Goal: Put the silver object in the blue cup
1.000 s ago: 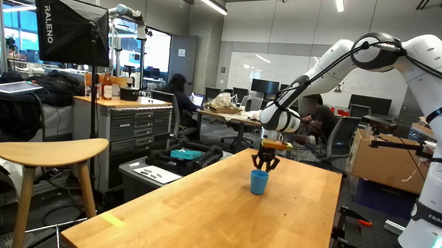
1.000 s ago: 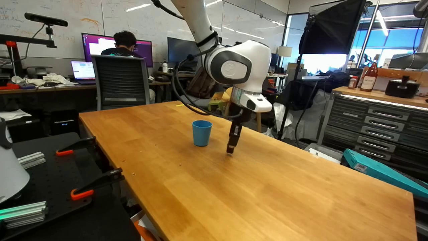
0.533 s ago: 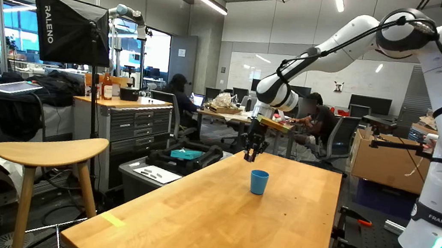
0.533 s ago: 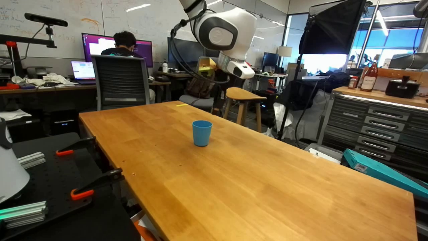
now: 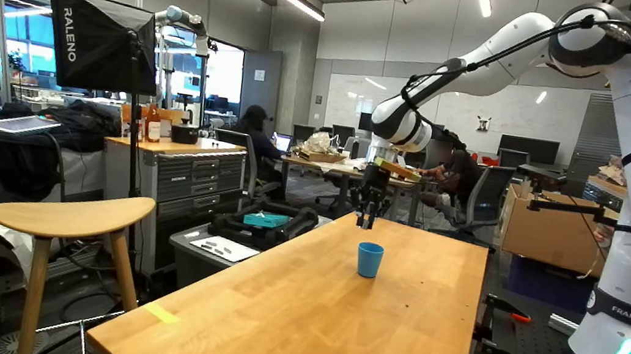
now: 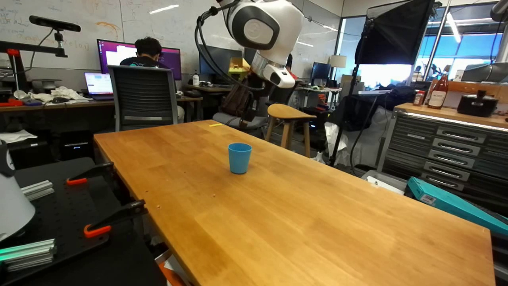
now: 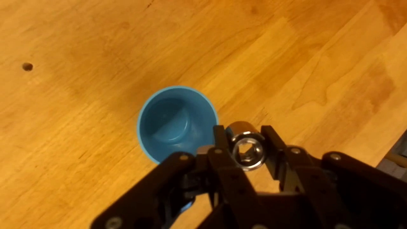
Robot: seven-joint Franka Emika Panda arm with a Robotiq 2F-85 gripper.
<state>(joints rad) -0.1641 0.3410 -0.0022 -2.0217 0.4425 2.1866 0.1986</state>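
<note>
The blue cup [image 5: 369, 260] stands upright on the wooden table and also shows in an exterior view [image 6: 239, 158]. In the wrist view, I look down into the cup [image 7: 176, 117], and its inside looks empty. My gripper [image 7: 244, 131] is shut on the silver object [image 7: 243, 128], a shiny hollow cylinder like a socket, held between both fingertips. The fingers hang above the table, higher than the cup's rim. In the wrist view, the left fingertip overlaps the cup's right rim. The gripper [image 5: 366, 222] appears dark in an exterior view, where the silver object is too small to make out.
The wooden table [image 5: 295, 322] is long, and its edge shows at the right of the wrist view. A stool [image 5: 75, 214], a drawer cabinet [image 5: 192, 178] and a grey bin [image 5: 199, 259] stand beside it. Black clamps [image 6: 119, 216] grip the table edge near the robot base.
A second ago my gripper was low near the table beside the cup. It has risen well above the table, and in the last half second it has shifted slightly sideways. The cup has not moved.
</note>
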